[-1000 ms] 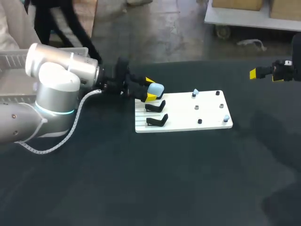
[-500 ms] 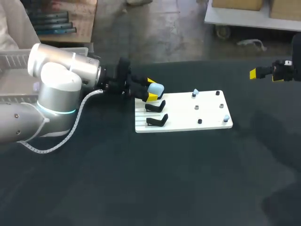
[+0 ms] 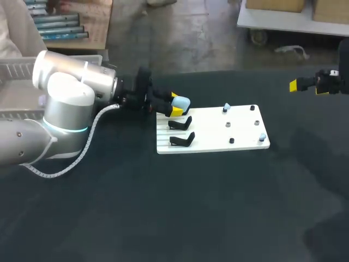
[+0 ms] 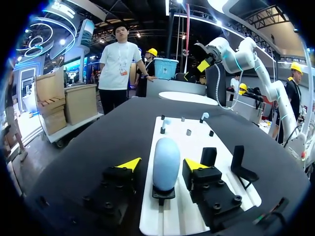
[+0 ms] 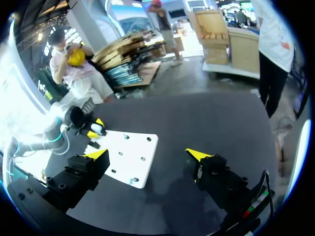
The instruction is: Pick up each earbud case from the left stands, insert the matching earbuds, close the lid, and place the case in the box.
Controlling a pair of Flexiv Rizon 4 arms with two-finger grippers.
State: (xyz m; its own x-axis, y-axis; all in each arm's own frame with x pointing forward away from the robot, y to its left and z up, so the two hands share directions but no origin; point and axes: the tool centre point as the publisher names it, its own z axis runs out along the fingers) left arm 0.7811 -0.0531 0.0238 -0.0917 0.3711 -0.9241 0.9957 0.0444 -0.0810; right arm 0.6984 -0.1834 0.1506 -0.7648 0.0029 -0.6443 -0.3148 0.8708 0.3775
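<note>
Findings: Over the last second, my left tool (image 3: 174,103) shifted only slightly at the left end of the white board (image 3: 210,141). Its yellow tips appeared to draw a little closer about the pale blue earbud case (image 4: 166,158). The left wrist view showed the fingers apart, one on each side of the case, with a gap showing on both sides. The case stood upright on its black stand (image 4: 163,192), not lifted. The two nearer stands (image 3: 180,123) carried nothing.

My right tool (image 5: 147,156) did not move. It hung with its fingers apart over the table's far right, well apart from the board.

The small earbuds (image 3: 226,107) sat on their pegs at the board's right half, as a second earlier.

Assessment: The task stood at its first step, the grasp of the case. The tool straddled it squarely but had not clamped. In my judgement, the closing had to be completed before any lift. Insertion, lid closing and boxing all remained to be done.
</note>
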